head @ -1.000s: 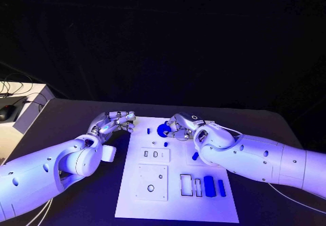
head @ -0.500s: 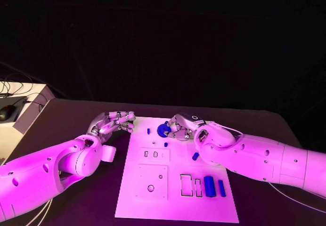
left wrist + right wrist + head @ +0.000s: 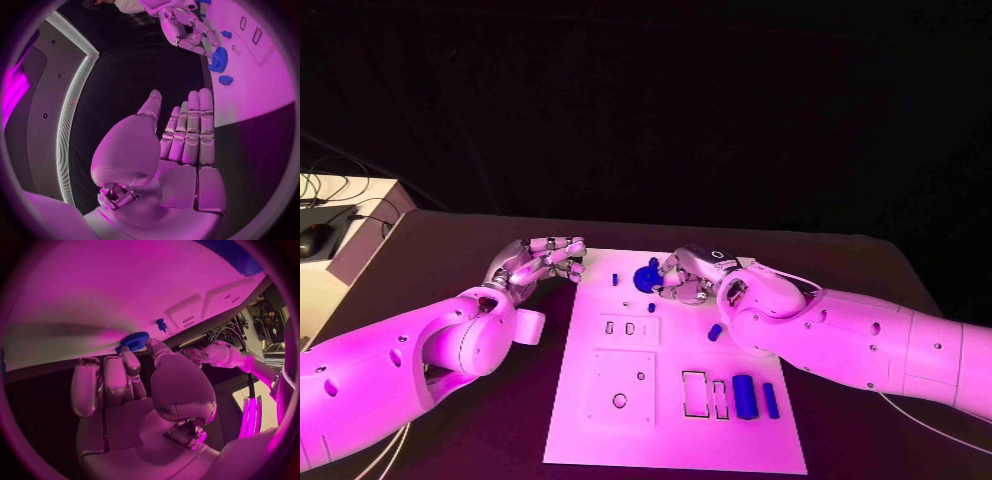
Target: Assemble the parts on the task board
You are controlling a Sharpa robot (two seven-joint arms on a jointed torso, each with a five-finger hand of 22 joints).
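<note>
The white task board (image 3: pixel 589 440) lies in the middle of the black table. My right hand (image 3: pixel 689 274) is over the board's far end, and its fingertips pinch a blue gear (image 3: pixel 646 274) that lies flat on the board. The gear (image 3: pixel 217 59) and the right hand (image 3: pixel 184 25) also appear in the left wrist view, and the gear (image 3: pixel 134 341) lies at my fingertips in the right wrist view. My left hand (image 3: pixel 540 258) hovers beside the board's far left corner, fingers straight and holding nothing. A small blue peg (image 3: pixel 616 279) stands near the gear.
More blue parts lie on the board: a small one (image 3: pixel 652 306), one by my right forearm (image 3: pixel 714 331), and two bars (image 3: pixel 744 395) (image 3: pixel 772 399) beside empty slots (image 3: pixel 694 392). A pale stand (image 3: pixel 351 235) with cables is at the table's left.
The blue gear, flat on the board a second ago, still lies there at my right hand's fingers. The right hand shifted slightly. The left hand has stayed put.
</note>
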